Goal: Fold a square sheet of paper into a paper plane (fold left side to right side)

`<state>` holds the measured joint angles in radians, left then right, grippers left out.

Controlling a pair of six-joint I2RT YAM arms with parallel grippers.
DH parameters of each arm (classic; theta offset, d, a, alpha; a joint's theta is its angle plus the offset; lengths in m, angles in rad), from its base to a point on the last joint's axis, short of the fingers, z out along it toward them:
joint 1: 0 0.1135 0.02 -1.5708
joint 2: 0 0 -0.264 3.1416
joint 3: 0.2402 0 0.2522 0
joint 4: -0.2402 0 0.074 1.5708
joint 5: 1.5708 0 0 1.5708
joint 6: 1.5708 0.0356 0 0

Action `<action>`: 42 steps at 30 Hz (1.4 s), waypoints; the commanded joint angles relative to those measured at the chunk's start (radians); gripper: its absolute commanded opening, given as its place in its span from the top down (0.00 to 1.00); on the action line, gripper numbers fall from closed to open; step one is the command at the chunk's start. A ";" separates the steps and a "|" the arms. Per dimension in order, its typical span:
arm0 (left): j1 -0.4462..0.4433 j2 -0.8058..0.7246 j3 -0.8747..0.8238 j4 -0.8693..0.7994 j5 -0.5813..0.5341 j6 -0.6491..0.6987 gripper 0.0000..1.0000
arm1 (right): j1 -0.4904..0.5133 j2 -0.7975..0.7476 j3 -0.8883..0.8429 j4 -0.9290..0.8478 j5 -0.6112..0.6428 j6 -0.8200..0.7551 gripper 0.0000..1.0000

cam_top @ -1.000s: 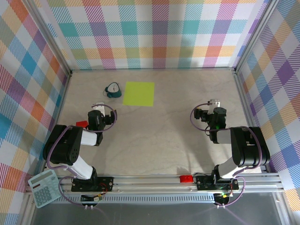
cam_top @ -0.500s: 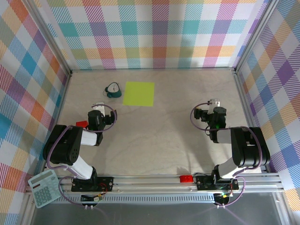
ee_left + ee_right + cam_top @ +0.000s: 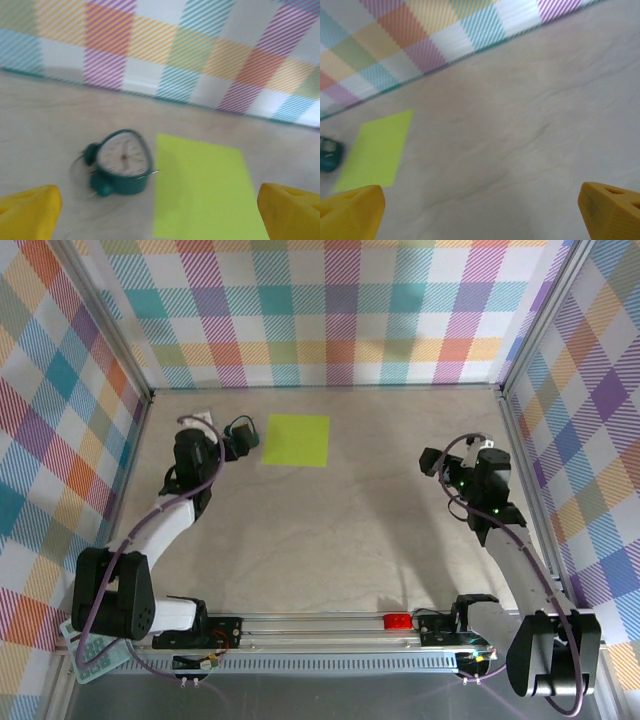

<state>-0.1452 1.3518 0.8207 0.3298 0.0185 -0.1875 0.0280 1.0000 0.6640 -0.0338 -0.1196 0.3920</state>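
Observation:
The square sheet of paper (image 3: 297, 440) lies flat and unfolded on the table near the back wall, lime yellow-green. In the left wrist view the sheet of paper (image 3: 200, 190) is just ahead and to the right. My left gripper (image 3: 204, 426) hovers left of the sheet, beside the teal clock, open with nothing between its yellow fingertips (image 3: 30, 212). My right gripper (image 3: 486, 454) is far to the right of the sheet, also open and empty. In the right wrist view the sheet of paper (image 3: 377, 150) is far off at the left.
A small teal clock (image 3: 120, 167) lies on the table just left of the sheet, seen from above as the clock (image 3: 243, 434). The checked walls enclose the table on three sides. A grey calculator (image 3: 88, 658) sits at the near left corner. A red part (image 3: 398, 621) sits on the front rail.
Both arms have stretched away from their bases. The left gripper has moved toward the back, up beside the clock. The right gripper has moved mostly up. Both stayed open.

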 commanded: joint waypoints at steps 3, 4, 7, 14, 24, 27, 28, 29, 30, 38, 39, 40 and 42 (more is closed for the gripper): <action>-0.122 0.210 0.204 -0.251 0.159 -0.061 0.00 | 0.078 -0.023 0.072 -0.364 -0.193 0.181 0.01; -0.140 0.251 0.246 -0.271 0.161 -0.061 0.00 | 0.100 -0.025 0.078 -0.386 -0.193 0.186 0.01; -0.187 0.392 0.397 -0.363 0.178 -0.061 0.00 | 0.171 -0.036 0.090 -0.446 -0.175 0.192 0.01; -0.243 0.665 0.685 -0.526 0.176 -0.055 0.00 | 0.257 -0.070 0.079 -0.545 -0.139 0.205 0.01; -0.244 0.862 0.897 -0.682 0.172 -0.058 0.00 | 0.262 -0.179 0.036 -0.645 -0.088 0.215 0.01; -0.244 0.889 0.914 -0.710 0.170 -0.069 0.00 | 0.261 -0.196 0.030 -0.667 -0.073 0.219 0.01; -0.244 0.893 0.914 -0.714 0.172 -0.074 0.00 | 0.262 -0.199 0.029 -0.671 -0.070 0.220 0.01; -0.244 0.895 0.913 -0.722 0.174 -0.078 0.00 | 0.262 -0.202 0.029 -0.675 -0.067 0.220 0.01; -0.244 0.898 0.910 -0.727 0.177 -0.084 0.00 | 0.262 -0.202 0.029 -0.681 -0.063 0.219 0.01; -0.254 0.888 0.848 -0.769 0.206 -0.132 0.00 | 0.262 -0.204 0.037 -0.709 -0.031 0.220 0.01; -0.258 0.881 0.834 -0.774 0.208 -0.139 0.00 | 0.261 -0.204 0.037 -0.710 -0.030 0.219 0.01; -0.262 0.871 0.819 -0.776 0.208 -0.148 0.00 | 0.262 -0.202 0.036 -0.712 -0.029 0.221 0.01; -0.275 0.845 0.774 -0.775 0.210 -0.177 0.00 | 0.262 -0.204 0.034 -0.715 -0.022 0.225 0.01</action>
<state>-0.3950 2.2219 1.6680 -0.3485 0.1944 -0.3023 0.2832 0.8055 0.7021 -0.7238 -0.1596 0.5964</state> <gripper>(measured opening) 0.996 0.987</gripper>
